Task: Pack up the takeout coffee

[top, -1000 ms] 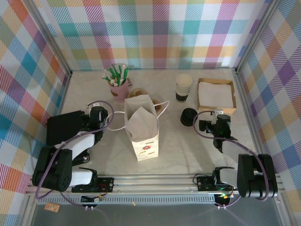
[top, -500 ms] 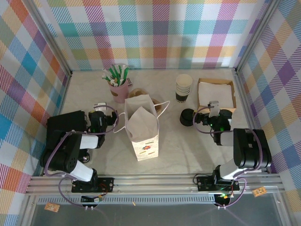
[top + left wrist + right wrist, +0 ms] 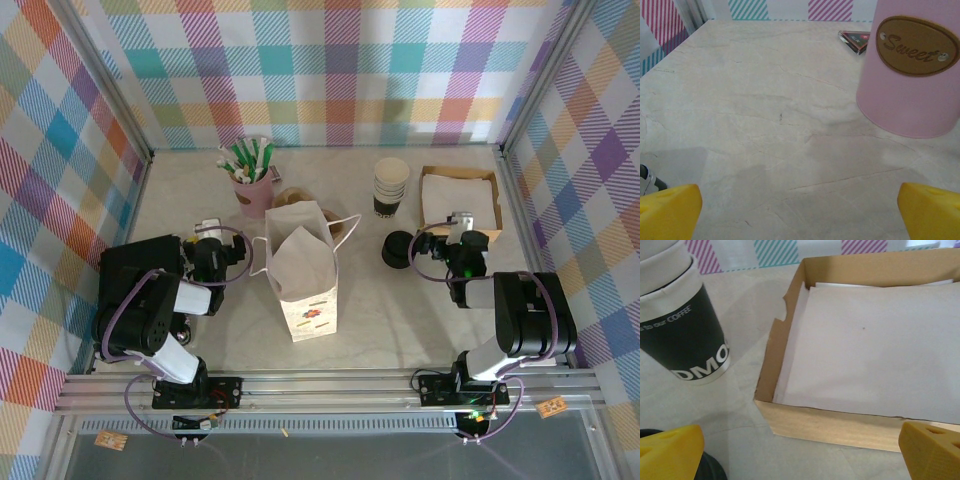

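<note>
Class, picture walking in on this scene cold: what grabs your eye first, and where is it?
An open paper bag stands in the middle of the table. Back left sits a pink cup of green-white pens; to the right, a stack of black lids stands near a cup stack and a cardboard box of white paper.

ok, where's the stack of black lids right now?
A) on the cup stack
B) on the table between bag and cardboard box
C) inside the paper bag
B: the stack of black lids stands on the table, right of the bag, left of the box.
</note>
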`<state>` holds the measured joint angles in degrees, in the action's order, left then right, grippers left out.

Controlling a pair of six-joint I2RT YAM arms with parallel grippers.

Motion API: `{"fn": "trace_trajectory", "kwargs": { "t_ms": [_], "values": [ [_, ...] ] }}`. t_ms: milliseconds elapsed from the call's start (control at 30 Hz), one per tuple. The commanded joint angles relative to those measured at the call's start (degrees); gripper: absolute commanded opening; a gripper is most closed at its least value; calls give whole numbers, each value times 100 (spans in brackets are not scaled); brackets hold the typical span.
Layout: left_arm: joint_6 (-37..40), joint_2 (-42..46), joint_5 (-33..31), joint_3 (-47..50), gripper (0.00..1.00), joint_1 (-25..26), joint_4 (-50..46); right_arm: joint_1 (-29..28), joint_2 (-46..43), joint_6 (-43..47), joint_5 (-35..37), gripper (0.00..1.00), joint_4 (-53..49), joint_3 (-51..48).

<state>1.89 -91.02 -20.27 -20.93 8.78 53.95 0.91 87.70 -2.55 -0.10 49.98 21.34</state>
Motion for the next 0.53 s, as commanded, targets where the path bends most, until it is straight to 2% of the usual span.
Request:
{"fn": "trace_trajectory", "kwargs": {
  "t_ms": [0, 333, 500],
  "values": [
    [-102, 19, -98, -54, 100, -86, 37, -46, 18, -88, 308, 99, 38, 63],
    [-206, 14, 111, -140, 100, -223, -163, -87, 19, -62, 397, 99, 13, 81],
    [-173, 57, 162, -5, 100, -224, 80, -90, 19, -61, 411, 99, 14, 76]
  ]
}}
